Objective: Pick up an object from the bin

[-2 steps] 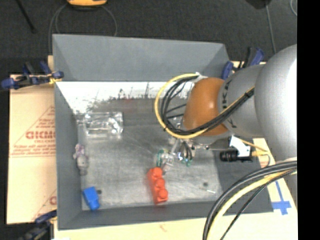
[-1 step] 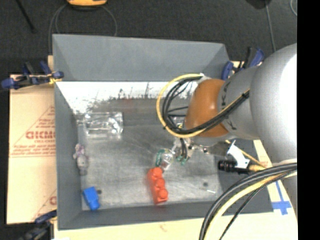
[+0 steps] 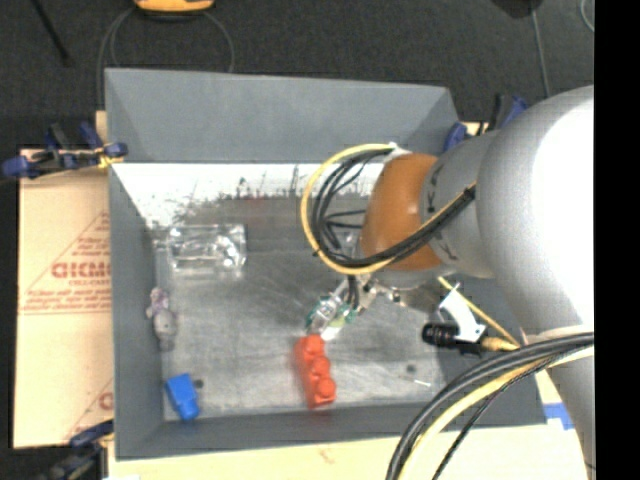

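Observation:
My gripper (image 3: 352, 296) hangs low over the middle of the bin, mostly hidden under the arm's orange cover. Right at its tip is a small green and white thing (image 3: 326, 316), touching or very close to it; I cannot make out whether it is gripped. Just below that lies a red-orange lumpy block (image 3: 314, 370) on the bin floor near the front wall.
A clear plastic piece (image 3: 206, 248) lies at the back left. A small grey-pink figure (image 3: 159, 314) rests by the left wall and a blue block (image 3: 182, 396) in the front left corner. The arm and its cables cover the bin's right side.

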Tool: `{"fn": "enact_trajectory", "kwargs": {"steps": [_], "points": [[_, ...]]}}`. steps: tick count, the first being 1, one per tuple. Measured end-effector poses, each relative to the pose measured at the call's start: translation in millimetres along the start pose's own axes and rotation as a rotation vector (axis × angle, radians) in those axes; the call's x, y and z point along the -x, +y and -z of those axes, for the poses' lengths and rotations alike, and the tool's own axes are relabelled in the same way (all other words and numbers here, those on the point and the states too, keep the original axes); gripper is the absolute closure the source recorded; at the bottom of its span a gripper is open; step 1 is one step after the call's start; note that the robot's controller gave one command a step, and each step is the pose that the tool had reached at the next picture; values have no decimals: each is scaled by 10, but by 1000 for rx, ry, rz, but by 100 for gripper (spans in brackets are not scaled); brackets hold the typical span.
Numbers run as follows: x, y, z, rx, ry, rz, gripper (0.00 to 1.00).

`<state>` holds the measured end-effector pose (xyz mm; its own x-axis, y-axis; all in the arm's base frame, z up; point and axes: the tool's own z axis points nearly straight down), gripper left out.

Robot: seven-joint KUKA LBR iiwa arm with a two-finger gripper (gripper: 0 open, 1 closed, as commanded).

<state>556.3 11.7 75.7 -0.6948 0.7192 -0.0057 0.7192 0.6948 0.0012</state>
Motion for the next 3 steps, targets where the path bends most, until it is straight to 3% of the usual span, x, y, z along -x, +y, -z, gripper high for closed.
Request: {"fn": "enact_trajectory", "kwargs": {"steps": [1,3], "points": [[7,17,23,4,-2,3,100],[45,20,418,2,2,15,100]]}}
